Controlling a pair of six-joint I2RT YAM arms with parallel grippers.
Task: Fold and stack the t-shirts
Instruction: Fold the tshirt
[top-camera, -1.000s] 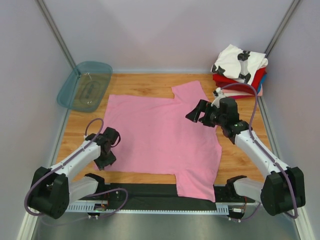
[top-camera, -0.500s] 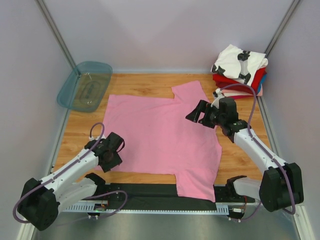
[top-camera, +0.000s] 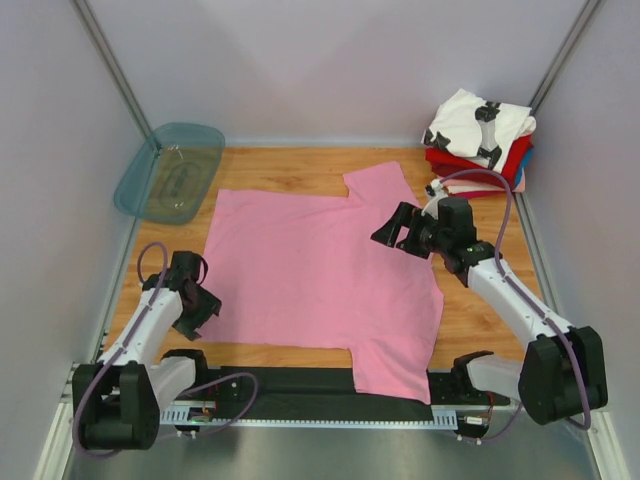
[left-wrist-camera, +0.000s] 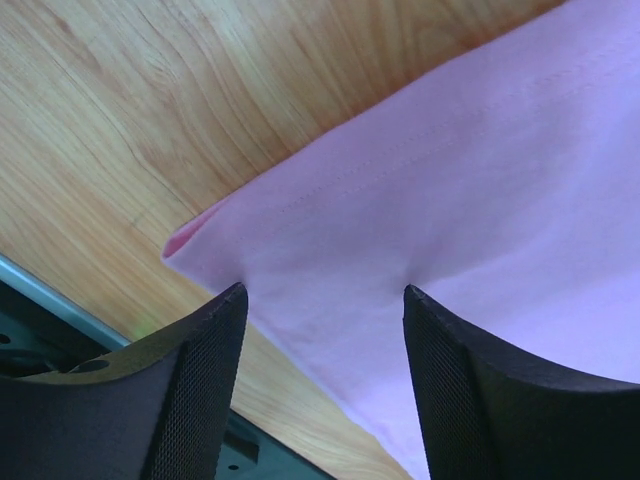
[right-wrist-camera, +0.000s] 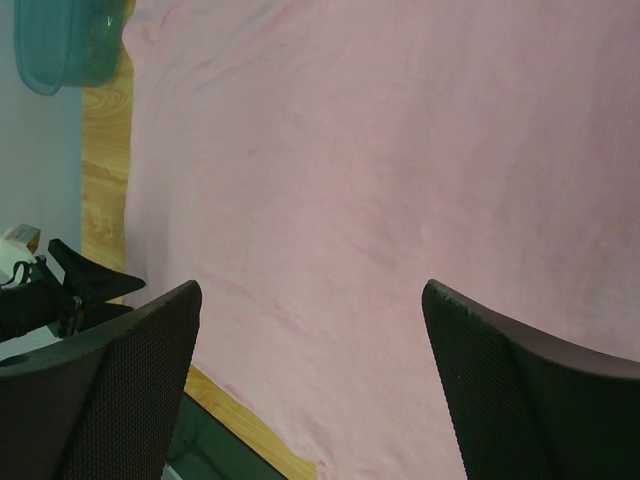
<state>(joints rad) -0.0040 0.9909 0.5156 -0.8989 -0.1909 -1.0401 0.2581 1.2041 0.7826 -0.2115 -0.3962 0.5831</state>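
The pink t-shirt (top-camera: 320, 265) lies spread flat on the wooden table, one sleeve at the back and one reaching over the near edge. My left gripper (top-camera: 203, 306) is open at the shirt's near left corner. In the left wrist view its fingertips (left-wrist-camera: 215, 330) are both to the right of that corner (left-wrist-camera: 330, 250). My right gripper (top-camera: 390, 228) is open and empty above the shirt's right side; the right wrist view shows pink cloth (right-wrist-camera: 380, 180), some wood and a black strip between its jaws. Folded t-shirts (top-camera: 480, 135), white on top of red and blue, are stacked at the back right.
A clear teal tray (top-camera: 170, 170) leans at the back left corner and also shows in the right wrist view (right-wrist-camera: 60, 40). A black strip (top-camera: 290, 385) runs along the table's near edge. Grey walls close in both sides.
My left gripper has shifted a little and turned by the shirt's near left corner. The right arm has barely moved.
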